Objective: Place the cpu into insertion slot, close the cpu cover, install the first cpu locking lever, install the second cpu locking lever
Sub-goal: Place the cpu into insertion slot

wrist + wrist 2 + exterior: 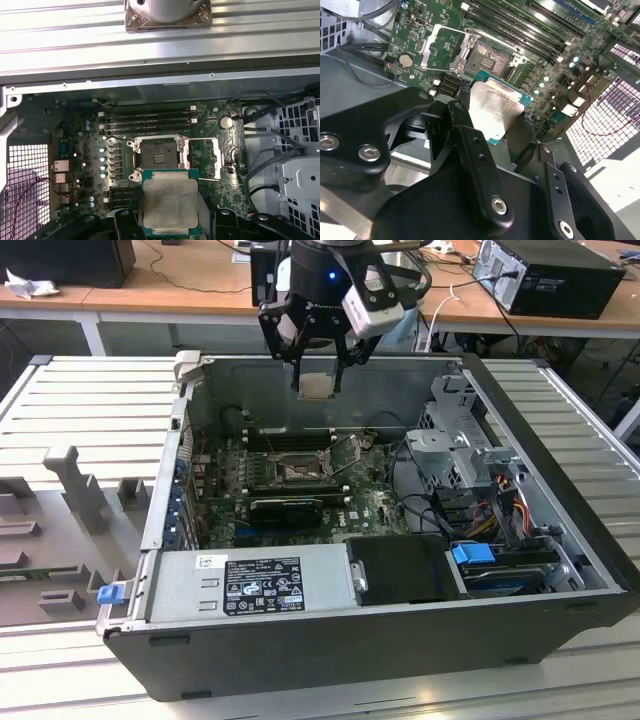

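- Black gripper (pixel 492 120) links and screw heads sit closest in the second wrist view. The claw's two fingers (pixel 465 125) are closed on opposite edges of the cpu (pixel 492 112), which is all they hold.
- Both wrist views show the cpu as a flat square chip. It has a dull, pale silver lid with a few smudges and a thin green-teal border around it.
- In the exterior view the gripper (pixel 318 375) holds the cpu (pixel 318 386) in the air over the open computer case (pixel 560 620), well apart from the board.
- The insertion slot (pixel 157 154) lies bare on the green motherboard (pixel 80 150), a dark square with a metal rim. It sits beside the long black memory slots (pixel 150 117).
- The cpu cover (pixel 205 157) is swung open to one side of the slot, with its square window showing board beneath.
- The fingers hide the chip's gripped edges, and its underside faces away.
- The thin locking levers are hard to pick out among the metalwork around the socket.
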Robot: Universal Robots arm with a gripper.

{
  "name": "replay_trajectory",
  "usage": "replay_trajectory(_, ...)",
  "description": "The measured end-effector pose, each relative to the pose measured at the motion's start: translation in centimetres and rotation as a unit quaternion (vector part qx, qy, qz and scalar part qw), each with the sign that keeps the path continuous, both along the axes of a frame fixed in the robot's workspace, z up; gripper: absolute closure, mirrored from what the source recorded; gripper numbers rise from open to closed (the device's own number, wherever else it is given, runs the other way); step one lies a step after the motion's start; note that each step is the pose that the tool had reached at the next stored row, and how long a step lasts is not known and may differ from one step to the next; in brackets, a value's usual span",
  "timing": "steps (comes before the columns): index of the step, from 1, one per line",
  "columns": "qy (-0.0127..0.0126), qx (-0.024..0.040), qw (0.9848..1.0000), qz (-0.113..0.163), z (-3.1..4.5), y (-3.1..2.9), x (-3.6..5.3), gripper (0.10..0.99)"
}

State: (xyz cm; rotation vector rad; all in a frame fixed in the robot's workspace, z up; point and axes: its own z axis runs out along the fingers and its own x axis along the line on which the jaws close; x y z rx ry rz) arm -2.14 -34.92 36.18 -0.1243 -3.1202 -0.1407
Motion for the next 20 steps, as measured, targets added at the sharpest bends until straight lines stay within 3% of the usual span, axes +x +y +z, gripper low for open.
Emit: replay_trajectory(20,0.0,0.0,0.9991,-0.043,0.0,0.0,0.0,0.557)
